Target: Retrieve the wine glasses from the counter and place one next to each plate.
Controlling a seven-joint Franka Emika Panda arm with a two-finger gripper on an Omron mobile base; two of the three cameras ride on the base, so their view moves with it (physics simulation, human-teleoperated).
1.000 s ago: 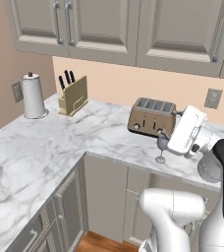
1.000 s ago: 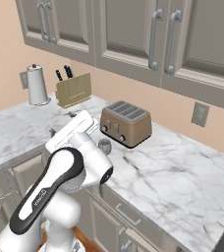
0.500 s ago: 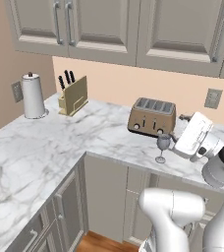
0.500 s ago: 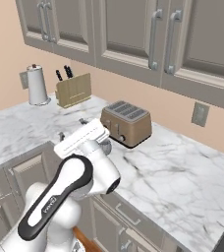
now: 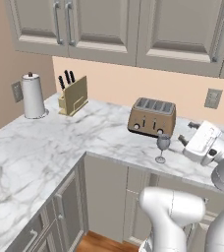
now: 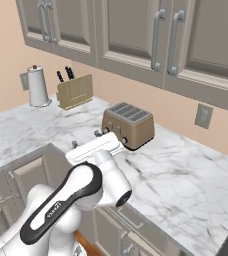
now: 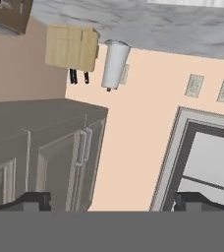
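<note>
A: What is different from a second ago?

B: The wine glass (image 5: 162,146) is unmoved. It stands upright on the counter (image 5: 84,133), just in front of the toaster (image 5: 152,116) and near the counter's front edge. The hand is what moves: in the left base view the gripper (image 5: 186,133) slides to the right and sinks a little, so it now sits beside the glass at about bowl height, with its tips turned towards the glass rather than hanging over it.

A: Is it holding anything?

B: No, the jaws are spread wide and nothing is between them. In the hand view the two fingertips (image 7: 33,199) sit far apart at the bottom with only the room beyond them.

A: What is the hand camera looking at?

B: It is rolled right over. The knife block (image 7: 72,47) and the paper towel holder (image 7: 114,64) hang upside down near the top, so the hand is upside down and looking along the counter.

A: And what does that mean for the task?

B: I read it as moving away from the glass. The pick itself is not begun, the glass is untouched, and no glass stands by a plate yet
</note>
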